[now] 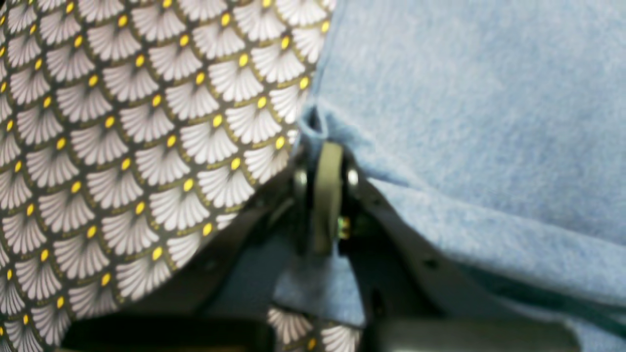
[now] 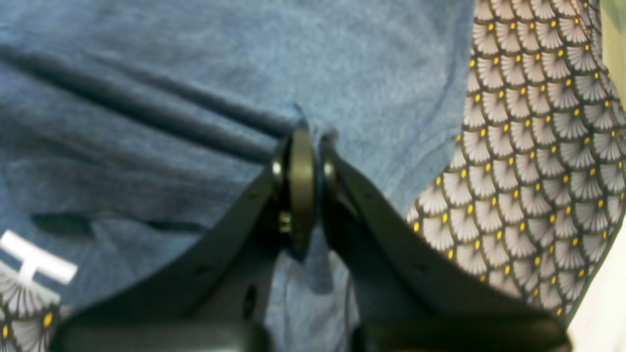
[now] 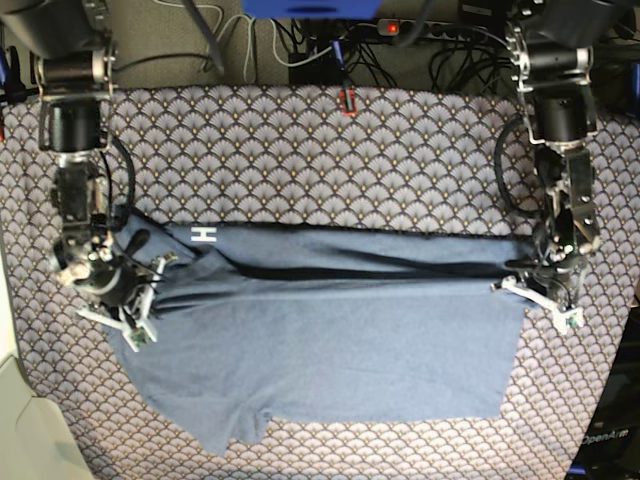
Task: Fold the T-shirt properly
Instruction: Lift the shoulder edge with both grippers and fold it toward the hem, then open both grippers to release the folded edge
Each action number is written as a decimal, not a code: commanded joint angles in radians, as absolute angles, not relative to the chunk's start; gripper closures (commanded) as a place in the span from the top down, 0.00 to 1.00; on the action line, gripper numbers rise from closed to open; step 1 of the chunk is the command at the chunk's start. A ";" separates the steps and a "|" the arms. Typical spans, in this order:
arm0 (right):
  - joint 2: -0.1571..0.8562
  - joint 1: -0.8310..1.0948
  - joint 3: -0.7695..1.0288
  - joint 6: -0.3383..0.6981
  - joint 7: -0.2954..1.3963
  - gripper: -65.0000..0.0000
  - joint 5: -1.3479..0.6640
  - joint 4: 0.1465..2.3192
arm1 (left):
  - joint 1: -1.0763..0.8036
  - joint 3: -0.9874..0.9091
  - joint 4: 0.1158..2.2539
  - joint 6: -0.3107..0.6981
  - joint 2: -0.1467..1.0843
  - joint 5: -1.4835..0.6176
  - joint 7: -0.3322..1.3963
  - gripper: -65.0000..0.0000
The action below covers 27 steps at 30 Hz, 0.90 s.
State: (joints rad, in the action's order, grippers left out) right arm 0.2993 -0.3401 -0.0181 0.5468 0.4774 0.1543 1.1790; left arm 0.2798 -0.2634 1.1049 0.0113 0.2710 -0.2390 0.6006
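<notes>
Both arms reach down low, one at each end of the T-shirt (image 3: 330, 340), which lies spread on the patterned tablecloth (image 3: 300, 160). The left gripper (image 1: 326, 146) pinches one blue edge tight, and the right gripper (image 2: 309, 142) squeezes the other end (white letters show nearby).

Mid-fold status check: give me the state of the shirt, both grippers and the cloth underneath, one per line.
Slate-blue heathered cotton T-shirt: partly folded, stretched between both grippers.
Left gripper: shut on the T-shirt's edge.
Right gripper: shut on a pinch of T-shirt fabric.
Grey scallop-patterned tablecloth: spread flat under the T-shirt.
</notes>
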 commanded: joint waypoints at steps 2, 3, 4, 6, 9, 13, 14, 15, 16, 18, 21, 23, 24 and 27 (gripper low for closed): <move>0.311 -0.366 -0.013 0.535 0.423 0.00 0.180 1.185 | 0.306 -0.268 1.121 0.005 0.292 -0.232 0.576 0.01; 0.308 -0.367 -0.013 0.535 0.395 0.00 0.205 1.185 | 0.306 -0.268 1.121 0.005 0.294 -0.232 0.576 0.01; 0.302 -0.371 -0.015 0.535 0.374 0.00 0.228 1.185 | 0.306 -0.268 1.121 0.005 0.294 -0.232 0.576 0.01; 0.282 -0.397 -0.015 0.535 0.346 0.00 0.285 1.178 | 0.306 -0.268 1.121 0.005 0.294 -0.232 0.576 0.01; 0.275 -0.449 -0.015 0.535 0.341 0.00 0.308 1.110 | 0.308 -0.268 1.121 0.005 0.289 -0.231 0.575 0.01; 0.275 -0.498 -0.015 0.535 0.340 0.00 0.308 1.023 | 0.309 -0.268 1.121 0.005 0.288 -0.231 0.575 0.01; 0.275 -0.501 -0.015 0.535 0.340 0.00 0.308 1.017 | 0.311 -0.268 1.121 0.005 0.288 -0.231 0.575 0.01; 0.275 -0.503 -0.015 0.535 0.340 0.00 0.308 1.013 | 0.312 -0.268 1.121 0.005 0.288 -0.231 0.575 0.01; 0.275 -0.503 -0.015 0.535 0.340 0.00 0.308 1.013 | 0.312 -0.268 1.121 0.005 0.288 -0.231 0.575 0.01; 0.274 -0.503 -0.015 0.535 0.340 0.00 0.308 1.013 | 0.315 -0.268 1.121 0.005 0.288 -0.231 0.575 0.01; 0.274 -0.498 -0.013 0.535 0.340 0.00 0.308 1.010 | 0.338 -0.252 1.119 0.005 0.286 -0.231 0.573 0.01; 0.274 -0.496 -0.013 0.535 0.340 0.00 0.308 1.010 | 0.349 -0.217 1.119 0.005 0.292 -0.231 0.573 0.01; 0.274 -0.496 -0.013 0.535 0.340 0.00 0.308 1.010 | 0.355 -0.200 1.119 0.005 0.294 -0.231 0.573 0.01; 0.272 -0.495 -0.013 0.535 0.340 0.00 0.308 1.010 | 0.372 -0.174 1.119 0.005 0.294 -0.231 0.573 0.01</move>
